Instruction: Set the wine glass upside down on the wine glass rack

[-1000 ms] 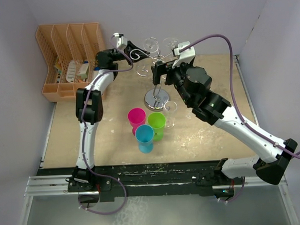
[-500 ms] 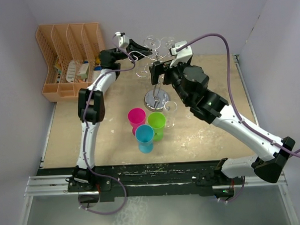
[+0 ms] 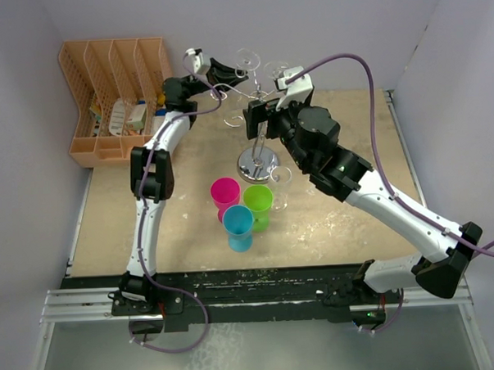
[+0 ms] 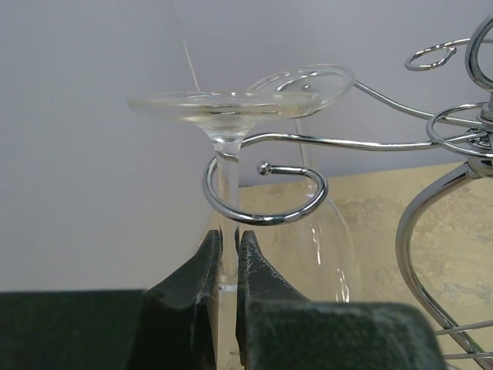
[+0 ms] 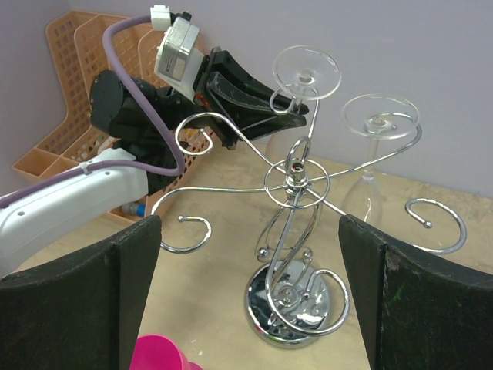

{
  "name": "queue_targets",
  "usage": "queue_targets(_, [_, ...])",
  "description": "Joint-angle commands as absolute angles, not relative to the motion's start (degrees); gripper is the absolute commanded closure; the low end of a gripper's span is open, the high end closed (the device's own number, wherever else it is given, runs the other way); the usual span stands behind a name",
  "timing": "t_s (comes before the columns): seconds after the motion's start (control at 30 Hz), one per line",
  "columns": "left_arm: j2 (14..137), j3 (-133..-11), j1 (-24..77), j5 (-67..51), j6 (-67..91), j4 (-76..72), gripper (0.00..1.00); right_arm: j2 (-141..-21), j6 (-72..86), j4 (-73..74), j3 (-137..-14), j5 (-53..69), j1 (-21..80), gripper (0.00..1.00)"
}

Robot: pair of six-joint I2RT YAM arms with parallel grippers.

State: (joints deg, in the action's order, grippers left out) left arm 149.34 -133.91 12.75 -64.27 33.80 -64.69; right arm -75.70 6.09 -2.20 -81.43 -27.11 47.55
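My left gripper (image 4: 229, 235) is shut on the stem of an upside-down wine glass (image 4: 223, 104). The stem stands inside a curled arm end (image 4: 266, 220) of the wine glass rack (image 5: 296, 181), with the glass's foot just above the wire. In the top view the left gripper (image 3: 230, 73) reaches the rack from the left, and the wine glass (image 3: 246, 62) is at the rack's back arm. A second glass (image 5: 380, 117) hangs upside down on another arm. My right gripper (image 5: 254, 254) is open and empty, hovering near the rack's top.
An orange slotted organiser (image 3: 112, 92) stands at the back left. Pink (image 3: 225, 192), green (image 3: 258, 201) and blue (image 3: 239, 224) cups cluster in front of the rack's base, with a clear glass (image 3: 280, 183) beside them. Walls close in at the back and both sides.
The left gripper has carried the wine glass slightly up and toward the back wall, at the rack arm. The right arm has shifted a little to the left, still open.
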Motion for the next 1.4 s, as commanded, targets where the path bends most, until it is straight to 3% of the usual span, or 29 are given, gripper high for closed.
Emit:
queue_targets(0.0, [149.3,-137.1,11.2,-61.6,33.0,-66.1,1.0,-75.5,6.4,-3.7,-84.5,-25.8,47.4,0.02])
queue_targets(0.8, [141.4,-120.4,9.8,-65.8,38.5,-80.5,1.0,-76.5,7.4,-4.0,-84.0,-24.8,47.4,0.02])
queue_targets(1.03, [140.1,-117.7,9.8,-67.2,39.8,-83.0,0.96,-76.9,7.3,-3.8,-84.7,-24.6,47.4,0.02])
queue_targets(1.17, [139.5,-116.3,9.8,-68.2,40.8,-84.6,0.86,-76.8,7.2,-4.4,-84.7,-24.8,47.4,0.01])
queue_targets(1.37, [137.5,-113.8,9.7,-68.6,39.3,-83.9,0.58,-76.8,7.0,-4.9,-84.8,-25.3,47.4,0.01])
